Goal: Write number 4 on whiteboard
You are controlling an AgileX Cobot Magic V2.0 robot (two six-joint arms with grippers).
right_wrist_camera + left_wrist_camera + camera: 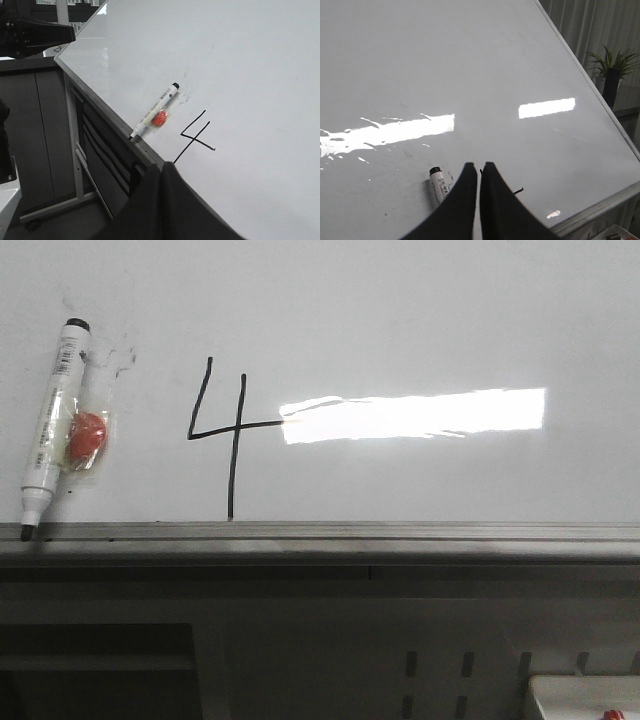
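Black number 4 (pixel 225 435) drawn low on the whiteboard (pixel 400 320), right of a resting marker (pixel 50 425); left gripper (pixel 478 172) and right gripper (pixel 162 172) both closed, empty.

A bright rectangular glare band crossed the glossy whiteboard (pixel 400 310) in the front view. Below its rail, everything lay dim and shadowed. All views stayed reasonably sharp.
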